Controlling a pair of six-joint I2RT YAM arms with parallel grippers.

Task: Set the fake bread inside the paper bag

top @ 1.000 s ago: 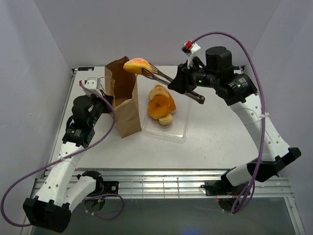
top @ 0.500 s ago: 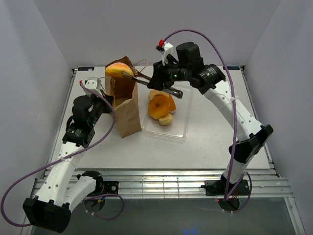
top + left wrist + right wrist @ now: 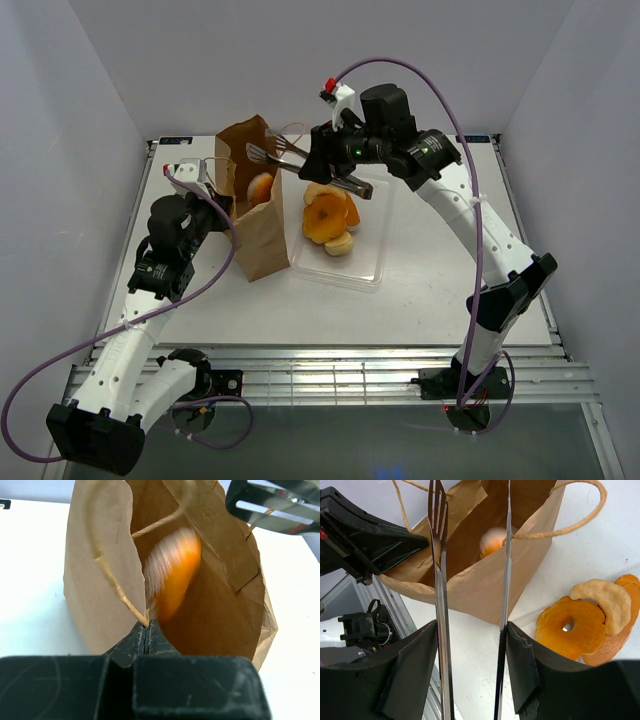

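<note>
The brown paper bag (image 3: pixel 256 222) stands open at the table's back left. An orange bun (image 3: pixel 261 187) is inside its mouth, blurred in the left wrist view (image 3: pixel 172 575) and also visible in the right wrist view (image 3: pixel 492 541). My left gripper (image 3: pixel 226 198) is shut on the bag's near rim by a string handle (image 3: pixel 146 630). My right gripper (image 3: pixel 332 170), part open, holds the metal tongs (image 3: pixel 275 155), whose spread, empty tips hang over the bag's mouth (image 3: pixel 438 540). More fake bread (image 3: pixel 328 215) lies in the clear tray (image 3: pixel 370 272).
The tray sits just right of the bag, holding an orange ring doughnut (image 3: pixel 575 625) and a pale cream roll (image 3: pixel 602 597). White walls close in the table on the left, back and right. An aluminium rail runs along the near edge.
The right arm carried the bun left over the bag. The tongs have opened and the bun has dropped from them into the bag. The left gripper has kept its hold.
</note>
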